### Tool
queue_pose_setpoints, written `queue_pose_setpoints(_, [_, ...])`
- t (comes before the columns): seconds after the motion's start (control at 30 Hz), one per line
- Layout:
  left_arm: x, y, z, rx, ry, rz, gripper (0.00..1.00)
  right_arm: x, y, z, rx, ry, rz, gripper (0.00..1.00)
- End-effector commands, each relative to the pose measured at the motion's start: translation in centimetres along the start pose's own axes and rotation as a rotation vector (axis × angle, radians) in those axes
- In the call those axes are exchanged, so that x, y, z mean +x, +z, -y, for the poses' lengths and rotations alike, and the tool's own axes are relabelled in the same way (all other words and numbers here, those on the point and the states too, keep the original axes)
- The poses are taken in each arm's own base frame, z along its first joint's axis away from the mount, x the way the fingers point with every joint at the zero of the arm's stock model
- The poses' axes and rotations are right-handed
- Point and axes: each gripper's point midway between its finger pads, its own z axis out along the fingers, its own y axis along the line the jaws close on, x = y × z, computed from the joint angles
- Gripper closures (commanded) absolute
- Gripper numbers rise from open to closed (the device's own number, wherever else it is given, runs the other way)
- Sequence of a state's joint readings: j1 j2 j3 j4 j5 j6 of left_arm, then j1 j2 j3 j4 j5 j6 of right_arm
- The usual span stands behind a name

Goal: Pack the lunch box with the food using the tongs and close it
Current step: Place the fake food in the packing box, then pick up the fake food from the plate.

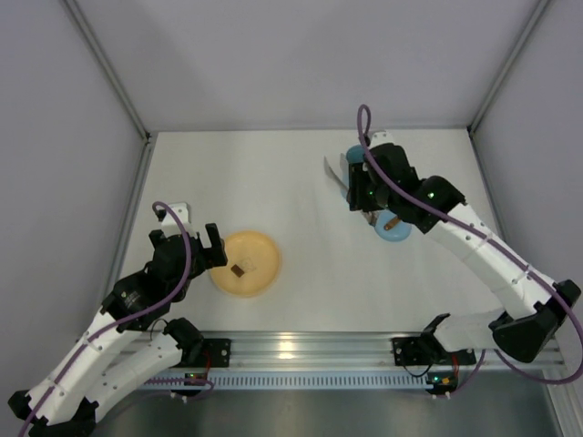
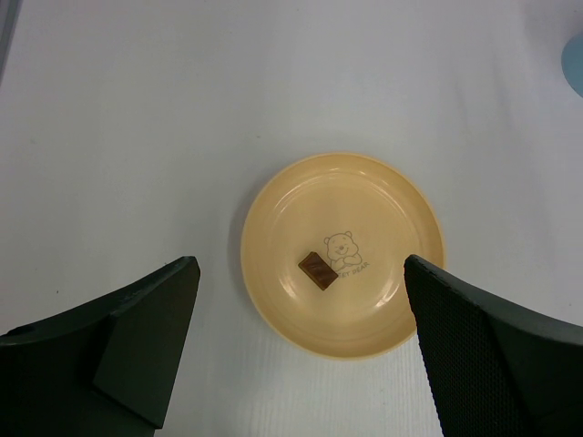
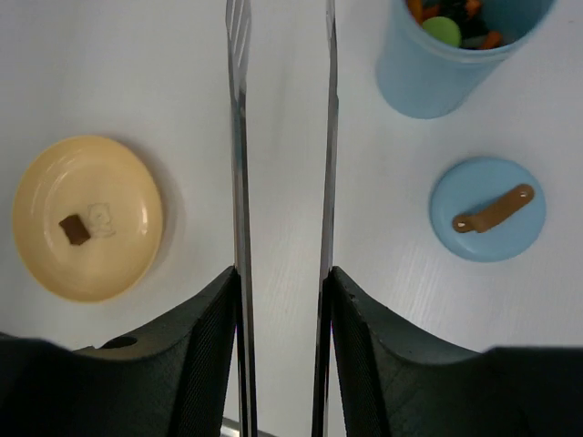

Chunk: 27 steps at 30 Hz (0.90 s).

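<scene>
The right gripper fills the bottom of the right wrist view. Its two black fingers pinch the tongs from outside, and the two thin arms of the tongs run up the frame, parallel and apart. At the upper right stands the lunch box, open, with coloured food inside. The lid lies just below it on the table, handle up. At the left is the yellow plate with one brown piece. In the left wrist view the left gripper hangs above this plate, fingers spread wide.
</scene>
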State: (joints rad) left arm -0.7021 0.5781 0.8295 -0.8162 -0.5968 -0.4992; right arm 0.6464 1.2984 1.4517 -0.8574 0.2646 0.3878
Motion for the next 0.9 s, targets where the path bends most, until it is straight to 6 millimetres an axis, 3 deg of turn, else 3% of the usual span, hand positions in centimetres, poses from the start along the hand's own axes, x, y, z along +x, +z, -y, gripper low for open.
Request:
queue_pose_setpoints(0.0, [-1.1, -0.1, 0.3, 0.007, -0.031, 0.042, 0.01, 0.8, -1.9, -5.8, -0.146, -0.027, 0.04, 0.58])
queue_pose_setpoints(0.17, [-1.1, -0.1, 0.3, 0.008, -0.03, 0.044, 0.01, 4.5, -2.1, -12.9, -0.264, -0.113, -0.008, 0.58])
queue_pose_setpoints(0.2, [-1.1, -0.1, 0.3, 0.009, -0.032, 0.045, 0.01, 6.0, -1.9, -15.1, -0.298, -0.139, -0.031, 0.58])
queue_pose_setpoints(0.27, [-1.1, -0.1, 0.3, 0.008, -0.031, 0.044, 0.01, 7.5, -1.8, -17.4, -0.34, -0.167, -0.054, 0.58])
queue_pose_setpoints(0.3, [-1.2, -0.1, 0.2, 0.006, -0.032, 0.046, 0.01, 9.2, -1.4, -19.1, -0.36, -0.198, -0.082, 0.58])
queue_pose_setpoints(0.4, [-1.1, -0.1, 0.3, 0.006, -0.031, 0.043, 0.01, 12.0, -0.4, -21.7, -0.374, -0.249, -0.128, 0.57])
queue_pose_setpoints(0.6, [-1.1, -0.1, 0.3, 0.007, -0.032, 0.045, 0.01, 15.1, 0.1, -24.9, -0.424, -0.28, -0.174, 0.56])
queue_pose_setpoints(0.87, [-1.1, -0.1, 0.3, 0.007, -0.032, 0.044, 0.01, 17.3, 0.2, -26.3, -0.443, -0.303, -0.209, 0.56])
